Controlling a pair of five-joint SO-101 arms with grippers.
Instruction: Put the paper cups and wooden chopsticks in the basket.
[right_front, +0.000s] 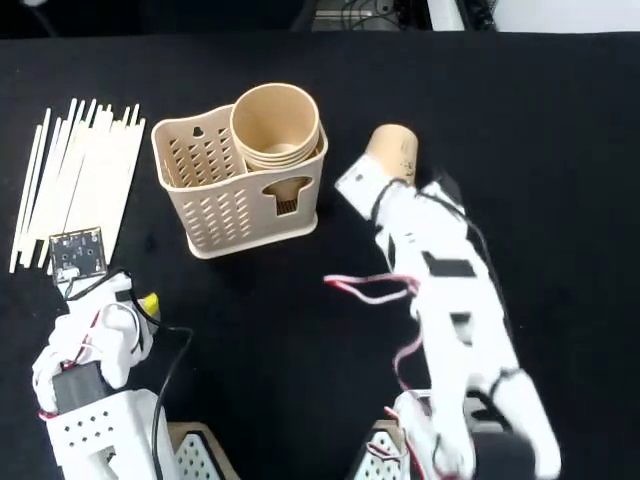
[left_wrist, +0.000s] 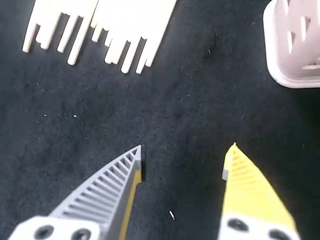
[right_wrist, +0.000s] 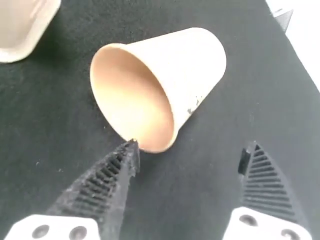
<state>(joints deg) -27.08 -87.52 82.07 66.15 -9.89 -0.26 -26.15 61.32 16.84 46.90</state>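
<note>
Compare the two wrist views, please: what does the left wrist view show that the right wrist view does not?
Left wrist view, not the right: the ends of the loose chopsticks, and the left end effector, open, with one grey and one yellow finger. Right wrist view, not the left: a paper cup lying on its side, its mouth toward the open right end effector. Both: a corner of the basket and the black table.

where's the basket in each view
High: basket upper middle, between chopsticks and a tipped cup.
Left wrist: its base corner at the frame edge, apart from the chopsticks.
Right wrist: its corner at the frame edge, beyond the tipped cup.
Shared landmark: the black table.
</note>
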